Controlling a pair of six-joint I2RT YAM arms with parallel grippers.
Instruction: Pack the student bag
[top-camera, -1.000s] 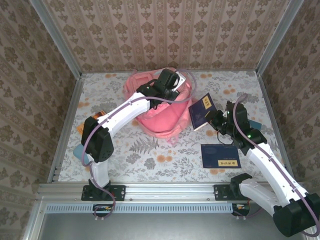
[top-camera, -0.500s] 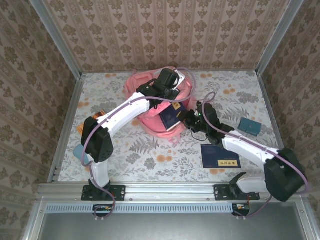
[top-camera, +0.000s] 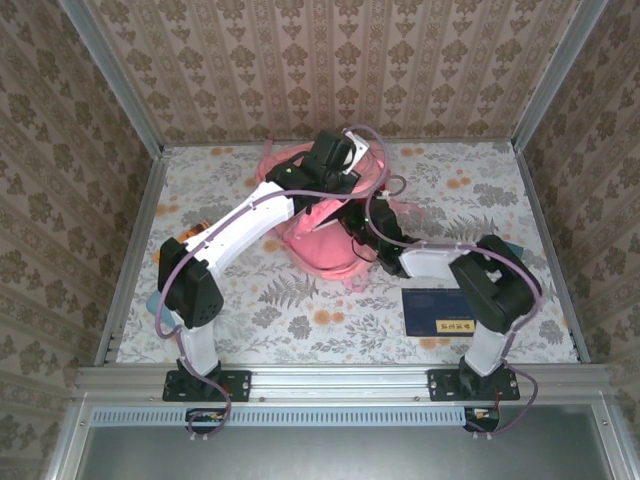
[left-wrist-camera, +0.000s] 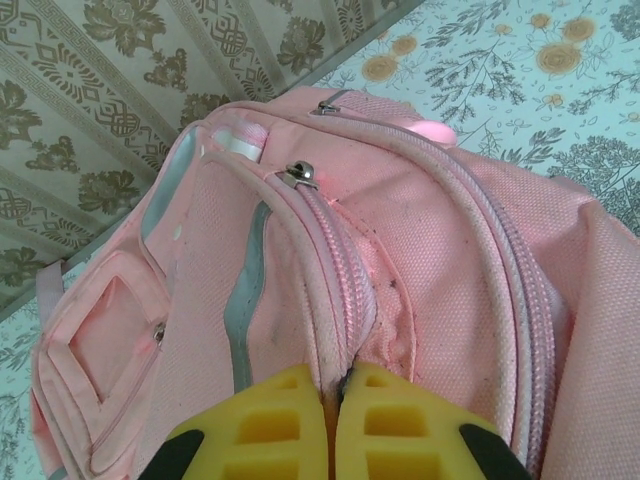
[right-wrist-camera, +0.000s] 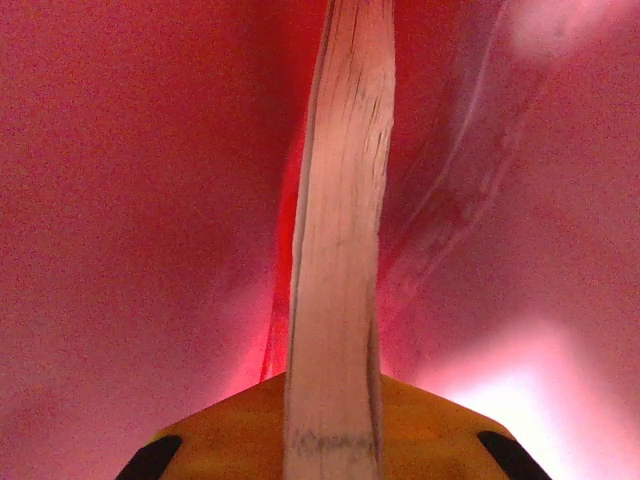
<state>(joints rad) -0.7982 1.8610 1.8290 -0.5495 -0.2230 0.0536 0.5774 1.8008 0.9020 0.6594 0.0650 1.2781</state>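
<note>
The bag (top-camera: 312, 243) slumps toward 12 o'clock on the tabletop (top-camera: 260, 300), and both arms are on it. The left end effector (left-wrist-camera: 335, 405) is clenched on the rim of the main opening, pinching the fabric right beside the zip track. A zip pull (left-wrist-camera: 300, 175) sits at 11 o'clock from the pinch.

The right end effector (right-wrist-camera: 333, 410) is down inside the bag, pink lining all round. It's clamped on a booklet (right-wrist-camera: 338, 200), seen edge-on and running off toward 12 o'clock. That makes the main compartment home to that booklet; what else lies in there can't be made out. A second booklet (top-camera: 440, 312), dark blue, lies flat on the tabletop at 4 o'clock from the bag, apart from it.

Handling call: the bag looks soft and light, woven cloth that folds and sags, so the mouth would likely close if the rim were let go. The stitched zip edge seems the best hold, thicker and less slippery than the panels. The held booklet looks thin and bendy, and a snag on the lining could buckle it.
</note>
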